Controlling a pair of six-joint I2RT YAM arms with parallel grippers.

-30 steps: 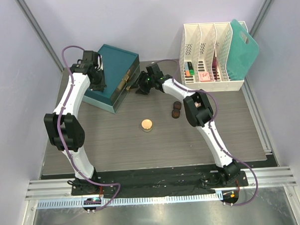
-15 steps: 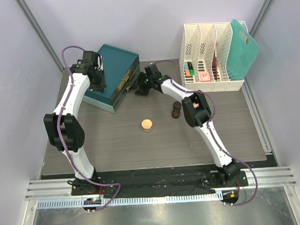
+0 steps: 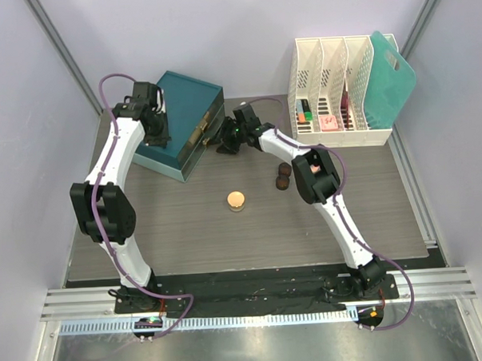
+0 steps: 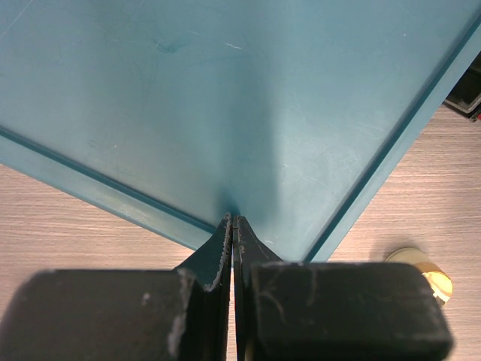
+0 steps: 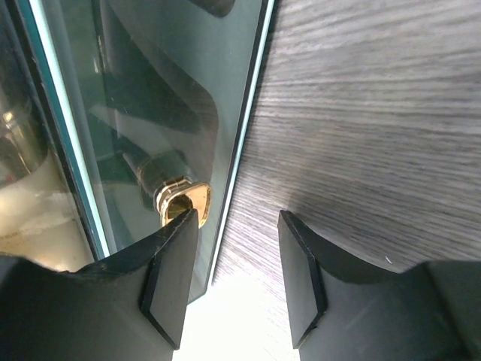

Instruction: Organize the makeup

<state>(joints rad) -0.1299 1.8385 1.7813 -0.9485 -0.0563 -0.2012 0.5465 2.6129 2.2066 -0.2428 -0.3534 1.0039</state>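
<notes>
Of the makeup, a peach round compact (image 3: 237,200) lies mid-table and two dark-brown round jars (image 3: 282,176) sit to its right. More small pieces (image 3: 328,122) lie in the white slotted rack (image 3: 339,136). The teal drawer box (image 3: 185,99) stands at the back left. My left gripper (image 3: 157,138) (image 4: 233,219) is shut, empty, with its tips pressed on the box's teal top (image 4: 225,98). My right gripper (image 3: 227,144) (image 5: 237,218) is open at the box's front. One of its fingers (image 5: 169,278) touches the gold drawer handle (image 5: 188,201); nothing sits between the fingers.
A teal board (image 3: 395,74) leans against the rack's right side. Pale lavender walls close in the table on three sides. The compact (image 4: 422,268) also shows at the lower right of the left wrist view, beyond the box's corner.
My right gripper has edged a little left, closer to the box's front. The left arm has not moved.
</notes>
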